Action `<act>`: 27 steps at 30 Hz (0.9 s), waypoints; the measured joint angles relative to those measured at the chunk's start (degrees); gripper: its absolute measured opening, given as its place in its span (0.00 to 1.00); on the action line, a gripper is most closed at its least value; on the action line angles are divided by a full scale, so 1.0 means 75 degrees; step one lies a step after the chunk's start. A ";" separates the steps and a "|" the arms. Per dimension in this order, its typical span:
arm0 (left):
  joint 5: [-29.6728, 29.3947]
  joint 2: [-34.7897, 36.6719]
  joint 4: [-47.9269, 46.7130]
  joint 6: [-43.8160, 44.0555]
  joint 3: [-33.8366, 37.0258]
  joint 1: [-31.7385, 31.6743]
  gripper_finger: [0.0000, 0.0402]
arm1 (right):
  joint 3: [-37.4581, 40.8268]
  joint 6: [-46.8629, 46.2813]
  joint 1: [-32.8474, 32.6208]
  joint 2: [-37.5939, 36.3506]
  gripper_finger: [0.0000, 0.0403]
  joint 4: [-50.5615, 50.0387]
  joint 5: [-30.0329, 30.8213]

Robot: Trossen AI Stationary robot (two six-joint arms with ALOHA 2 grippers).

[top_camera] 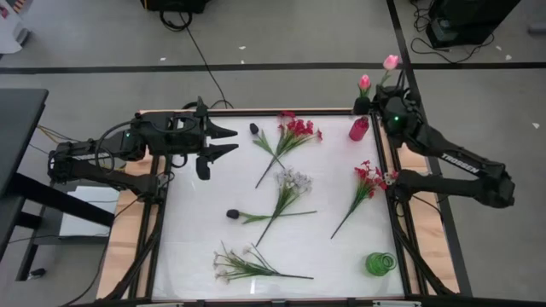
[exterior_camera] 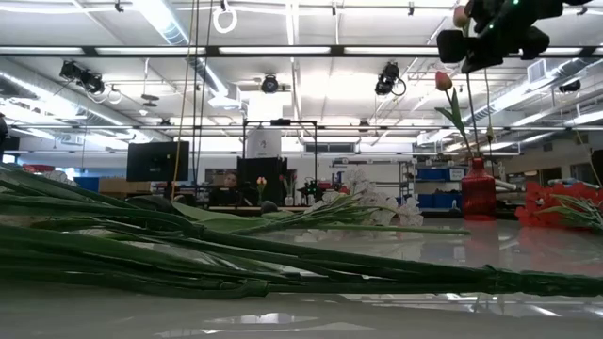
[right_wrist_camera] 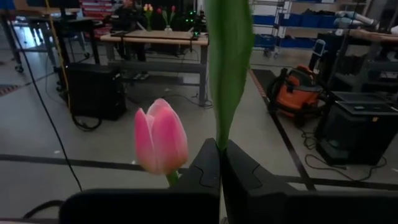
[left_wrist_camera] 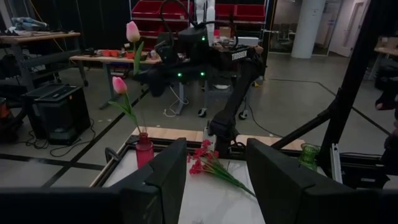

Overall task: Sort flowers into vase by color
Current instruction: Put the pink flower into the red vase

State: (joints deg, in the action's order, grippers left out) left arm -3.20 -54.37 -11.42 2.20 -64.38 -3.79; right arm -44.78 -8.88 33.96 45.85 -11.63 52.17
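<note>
The right gripper's (right_wrist_camera: 219,180) fingers (right_wrist_camera: 202,171) are clenched on the green stem of a pink tulip bud (top_camera: 391,61), holding it above the small red glass vase (top_camera: 359,129) at the far right corner of the white glossy tabletop (top_camera: 324,247). Only the right wrist view shows the stem pinched between those fingers, with a second pink tulip bud (right_wrist_camera: 161,137) just beside them; the left wrist view shows that second bud standing in the red vase. The left gripper (top_camera: 230,141) waits at the far left edge, its fingers (left_wrist_camera: 165,177) spread and released, holding nothing.

The high view alone lays out the remaining flowers: two red blossom sprays (top_camera: 294,132), two white small-blossom sprays (top_camera: 290,183), and two dark, nearly black buds (top_camera: 233,214) lying flat. A green ribbed vase (top_camera: 380,263) stands at the near right corner. The low view shows mostly green stems (exterior_camera: 236,259) across the foreground.
</note>
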 joint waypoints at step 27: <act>0.0000 0.0000 0.0003 0.0000 0.0000 0.0003 0.43 | 0.1222 -0.1282 0.0599 -0.0001 0.06 -0.0291 -0.1308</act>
State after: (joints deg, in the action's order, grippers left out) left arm -3.20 -54.37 -11.40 2.20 -64.38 -3.77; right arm -35.62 -18.50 38.45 45.84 -13.81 42.36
